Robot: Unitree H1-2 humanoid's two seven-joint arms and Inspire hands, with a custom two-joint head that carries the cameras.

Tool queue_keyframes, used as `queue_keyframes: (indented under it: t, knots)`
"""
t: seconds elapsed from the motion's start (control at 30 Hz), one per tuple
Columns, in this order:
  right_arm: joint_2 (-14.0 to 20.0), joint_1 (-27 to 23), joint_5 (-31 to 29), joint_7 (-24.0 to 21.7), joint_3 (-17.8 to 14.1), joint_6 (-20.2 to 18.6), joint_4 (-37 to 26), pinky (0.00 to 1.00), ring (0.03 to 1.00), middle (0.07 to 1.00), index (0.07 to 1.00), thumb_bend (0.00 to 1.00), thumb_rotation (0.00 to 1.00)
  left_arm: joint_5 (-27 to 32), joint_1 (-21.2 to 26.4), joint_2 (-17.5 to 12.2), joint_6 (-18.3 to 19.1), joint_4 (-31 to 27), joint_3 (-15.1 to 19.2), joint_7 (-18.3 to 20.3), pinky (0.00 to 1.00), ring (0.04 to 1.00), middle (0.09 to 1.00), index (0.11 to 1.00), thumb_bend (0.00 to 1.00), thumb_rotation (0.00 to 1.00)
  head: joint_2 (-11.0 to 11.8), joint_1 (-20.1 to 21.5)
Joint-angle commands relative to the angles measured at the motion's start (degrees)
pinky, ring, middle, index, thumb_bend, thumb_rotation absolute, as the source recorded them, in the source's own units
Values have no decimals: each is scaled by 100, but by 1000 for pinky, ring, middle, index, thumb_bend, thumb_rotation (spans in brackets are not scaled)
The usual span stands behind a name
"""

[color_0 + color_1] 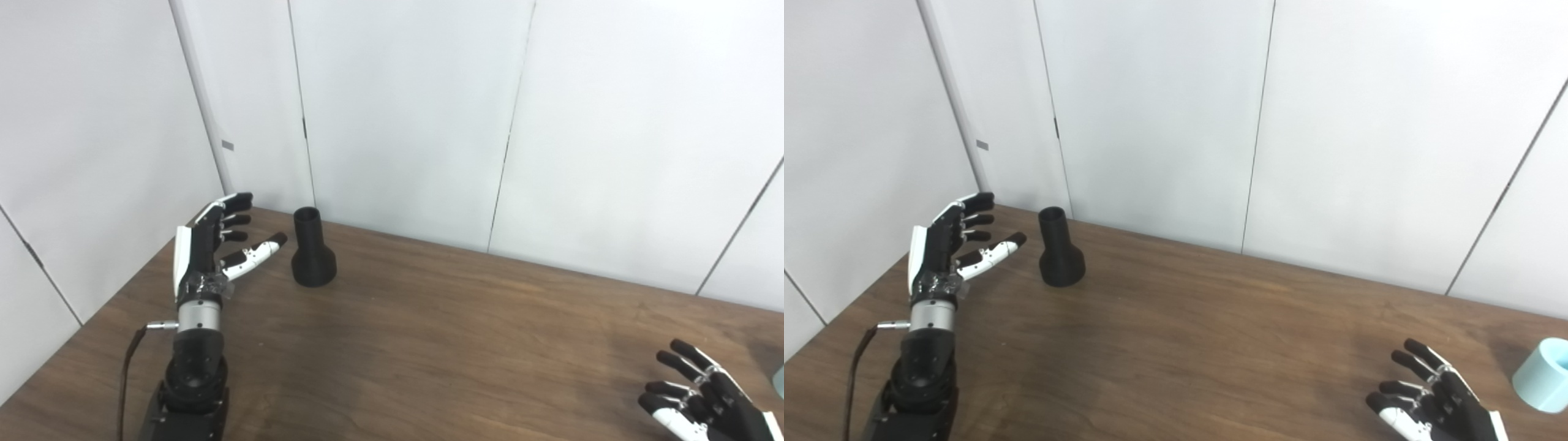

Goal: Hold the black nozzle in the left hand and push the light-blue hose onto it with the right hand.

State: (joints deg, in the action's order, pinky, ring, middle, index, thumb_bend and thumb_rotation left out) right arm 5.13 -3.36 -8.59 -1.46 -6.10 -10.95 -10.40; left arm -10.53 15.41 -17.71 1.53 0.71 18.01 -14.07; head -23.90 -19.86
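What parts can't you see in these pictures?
- Light-blue hose: the right edge of the right eye view cuts it off; the left eye view shows only a sliver.
- Right hand: the bottom edge cuts off its palm in both views.
- Black nozzle: too dark to see inside its opening.

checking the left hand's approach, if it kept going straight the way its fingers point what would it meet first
Probably nothing on the table: the left hand, open, points up and away toward the white wall panels. The black nozzle stands upright just to its right, off that line, though depth is unclear.
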Motion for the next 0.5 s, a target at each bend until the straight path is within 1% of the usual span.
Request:
queue_keyframes:
  t: [0.0, 0.07, 0.13, 0.2, 0.27, 0.3, 0.4, 0.47]
  knots:
    - [19, -92, -12, 16, -33, 57, -307, 428, 537, 730, 742, 677, 18, -147, 298, -126, -200, 4, -30, -131, 662, 797, 833, 801, 797, 146, -1, -4]
    - [9, -83, -11, 22, -35, 6, -360, 424, 536, 730, 743, 673, 7, -126, 340, -168, -125, 59, -86, -45, 742, 848, 868, 835, 815, 181, -7, 0]
    - [-4, -81, -12, 33, -36, -49, -402, 418, 529, 731, 744, 675, 2, -75, 365, -282, -103, 135, -200, 171, 841, 909, 919, 895, 804, 220, -7, 0]
    - [0, -69, 22, 40, -21, -86, -449, 415, 522, 728, 744, 675, 5, 42, 391, -372, 49, 174, -284, 430, 906, 972, 977, 959, 829, 248, -21, 19]
    - [-11, -59, 25, 46, -19, -128, -499, 412, 517, 724, 743, 668, 2, 50, 424, -458, 234, 203, -383, 618, 933, 995, 996, 992, 901, 278, -21, 19]
    - [-14, -54, 24, 48, -20, -150, -527, 407, 512, 724, 745, 660, 1, 20, 445, -489, 308, 216, -428, 669, 944, 997, 998, 996, 922, 292, -47, 48]
    - [-20, -53, 47, 65, -3, -208, -601, 392, 501, 725, 751, 650, 0, -7, 534, -497, 571, 231, -520, 730, 962, 1000, 1000, 1000, 954, 314, -56, 52]
    - [-31, -55, 29, 67, 0, -252, -637, 396, 509, 730, 761, 650, 0, 120, 605, -458, 688, 263, -529, 803, 959, 1000, 1000, 1000, 963, 305, -63, 41]
